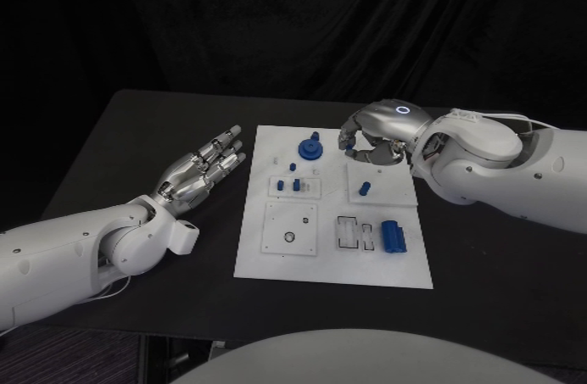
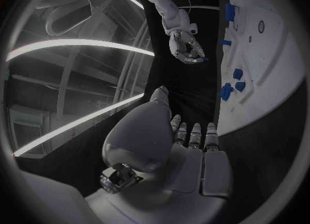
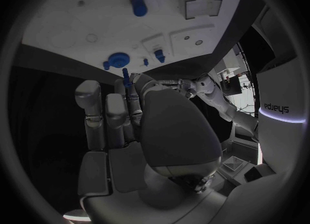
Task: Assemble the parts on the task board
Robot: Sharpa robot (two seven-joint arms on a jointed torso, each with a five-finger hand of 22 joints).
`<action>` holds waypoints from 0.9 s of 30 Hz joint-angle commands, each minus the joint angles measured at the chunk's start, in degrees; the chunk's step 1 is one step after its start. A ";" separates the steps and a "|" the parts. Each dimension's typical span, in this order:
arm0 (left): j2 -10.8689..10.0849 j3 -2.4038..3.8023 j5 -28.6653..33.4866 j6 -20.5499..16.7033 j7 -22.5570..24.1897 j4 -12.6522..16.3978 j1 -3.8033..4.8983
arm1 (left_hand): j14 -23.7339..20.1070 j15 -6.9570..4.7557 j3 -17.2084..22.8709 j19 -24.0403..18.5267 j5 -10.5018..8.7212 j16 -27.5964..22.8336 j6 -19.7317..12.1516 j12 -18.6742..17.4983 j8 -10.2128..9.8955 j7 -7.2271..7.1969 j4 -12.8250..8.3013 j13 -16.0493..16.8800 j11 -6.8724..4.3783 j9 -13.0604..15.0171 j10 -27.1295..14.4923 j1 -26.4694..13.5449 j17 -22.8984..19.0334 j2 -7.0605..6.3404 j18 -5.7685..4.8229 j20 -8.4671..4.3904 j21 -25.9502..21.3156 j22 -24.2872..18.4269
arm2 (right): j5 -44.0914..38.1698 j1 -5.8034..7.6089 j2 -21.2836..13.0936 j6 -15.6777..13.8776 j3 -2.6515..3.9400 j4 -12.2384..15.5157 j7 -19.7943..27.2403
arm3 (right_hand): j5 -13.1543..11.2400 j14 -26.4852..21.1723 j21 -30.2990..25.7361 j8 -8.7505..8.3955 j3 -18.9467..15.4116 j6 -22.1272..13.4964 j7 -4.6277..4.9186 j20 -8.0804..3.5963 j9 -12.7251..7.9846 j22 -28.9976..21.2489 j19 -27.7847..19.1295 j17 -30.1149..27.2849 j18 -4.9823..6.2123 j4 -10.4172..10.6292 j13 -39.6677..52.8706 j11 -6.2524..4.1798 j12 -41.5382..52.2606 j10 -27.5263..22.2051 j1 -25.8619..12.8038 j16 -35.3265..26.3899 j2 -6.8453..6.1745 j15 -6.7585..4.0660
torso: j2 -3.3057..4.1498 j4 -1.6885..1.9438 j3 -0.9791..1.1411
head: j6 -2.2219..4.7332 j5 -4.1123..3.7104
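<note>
The right hand (image 1: 373,142) is over the far part of the task board (image 1: 332,261). Its fingers are curled in, and it pinches a small thin blue part (image 3: 126,76) at the fingertips. In the right wrist view this blue pin sticks up between the thumb and a finger. In the left wrist view the same hand (image 2: 187,48) hangs in the air with a bit of blue at its fingertips.

The left hand (image 1: 202,172) is held open beside the board, near its left edge. Its fingers are stretched out straight and a little apart. It holds nothing. It hangs well above the black table (image 1: 135,138).

The white task board sits in the middle of the table. A round blue part with a knob (image 1: 310,149) stands near the far edge of the board, just beside the right hand. Two small blue parts (image 1: 288,185) stand close together a bit nearer to the robot. One more small blue part (image 1: 365,189) stands under the right hand. A bigger blue cylinder (image 1: 393,236) lies on its side near the right edge of the board.
</note>
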 commanded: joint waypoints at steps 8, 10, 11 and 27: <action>0.67 0.06 0.01 1.56 2.30 -0.36 -0.13 | -0.02 -0.52 0.15 0.10 0.30 -0.21 -0.12 -0.11 -0.04 1.08 -0.56 -0.09 1.24 0.00 -0.07 0.42 -0.06 0.52 0.76 0.26 -0.15 -0.03 | -0.69 -5.09 4.53 3.33 -0.05 1.39 1.55 | -0.15 -0.06 -0.28 -0.10 0.40 -0.84 0.10 -0.07 -0.07 5.78 -0.53 0.26 -0.44 -0.84 0.07 0.12 0.09 0.20 1.06 0.03 -0.43 -0.03 | 0.07 0.06 0.01 | 0.00 2.40; 0.79 0.06 0.01 1.67 2.27 -0.35 -0.15 | -0.02 -0.52 0.15 0.10 0.30 -0.21 -0.12 -0.11 -0.04 1.08 -0.56 -0.09 1.24 0.00 -0.07 0.42 -0.06 0.52 0.76 0.26 -0.15 -0.03 | -0.76 -6.11 5.68 4.03 -0.05 0.90 1.74 | -0.15 -0.11 -0.44 -0.11 0.41 -0.86 0.11 -0.06 -0.08 5.73 -0.63 0.17 -0.40 -0.85 0.07 0.13 0.08 0.19 1.07 -0.02 -0.43 -0.02 | 0.05 -0.02 0.00 | 0.00 2.73; 0.83 0.06 0.01 1.71 2.28 -0.35 -0.16 | -0.02 -0.58 0.18 0.10 0.35 -0.21 -0.08 -0.11 -0.03 1.23 -0.61 -0.09 1.36 0.00 -0.05 0.45 -0.06 0.56 0.82 0.26 -0.15 -0.03 | -0.77 -6.47 6.13 4.21 -0.05 0.63 1.81 | -0.23 -0.14 -0.58 -0.17 0.43 -1.00 0.16 -0.05 -0.11 5.69 -0.73 0.14 -0.38 -0.87 0.07 0.18 0.04 0.12 1.08 -0.05 -0.47 0.01 | -0.01 -0.03 -0.03 | 0.00 2.81; 1.16 0.06 0.01 2.34 2.09 -0.56 -0.42 | -0.02 -0.82 0.25 0.10 0.44 -0.21 0.12 -0.09 0.01 1.96 -0.73 -0.07 2.14 0.03 0.01 0.47 -0.06 0.77 1.10 0.30 -0.15 -0.05 | -2.28 -9.59 9.30 3.90 -0.05 -0.95 2.15 | -0.65 -0.29 -0.90 -0.62 0.56 -1.93 0.47 0.14 -0.38 5.56 -1.14 0.05 -0.32 -0.96 0.09 0.49 -0.16 -0.23 0.93 -0.06 -0.78 0.29 | -0.07 0.02 -0.01 | 0.00 2.98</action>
